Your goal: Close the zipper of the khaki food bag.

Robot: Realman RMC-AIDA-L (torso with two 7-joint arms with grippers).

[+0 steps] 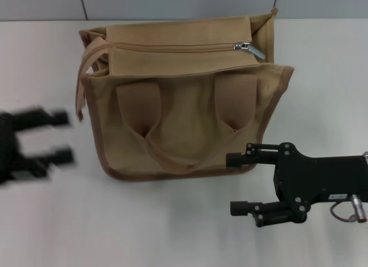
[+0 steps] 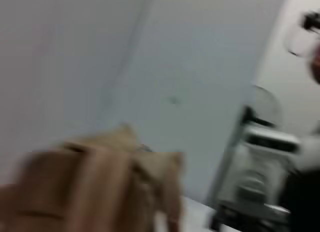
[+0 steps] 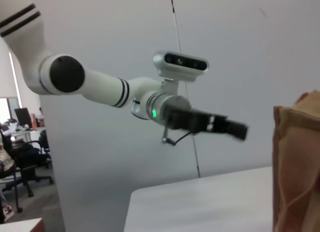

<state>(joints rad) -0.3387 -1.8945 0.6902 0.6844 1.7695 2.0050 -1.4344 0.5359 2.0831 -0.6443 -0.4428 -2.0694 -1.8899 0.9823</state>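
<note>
Head view is giving us the khaki food bag (image 1: 184,106) sitting on the white table (image 1: 172,232), toward the far edge, just in front of the grey wall (image 1: 172,2). It is standing upright with its broad front panel facing the robot, a boxy tan canvas shape with darker brown trim running around the edges. Two wide fabric handles (image 1: 190,134) are draping down across that panel and meeting in a loose loop near the bag's bottom edge. Along the top flaps, the zipper (image 1: 178,47) is showing as a thin tan line, and the silver slider (image 1: 248,48) is sitting at the end of the track toward the robot's right, its pull tab angling outward.

Over on the robot's left, the left gripper (image 1: 60,137) is hanging beside the bag and apart from it, heavily blurred, its two dark fingers spread with a clear gap and nothing between them. On the robot's right, the right gripper (image 1: 238,183) is hovering at the bag's near right corner, fingers set wide apart and holding nothing, the upper finger just at the bag's trim.

Right wrist view is catching the left arm (image 3: 100,87) against the wall, with the bag's tan side (image 3: 297,162) at the frame's edge.
</note>
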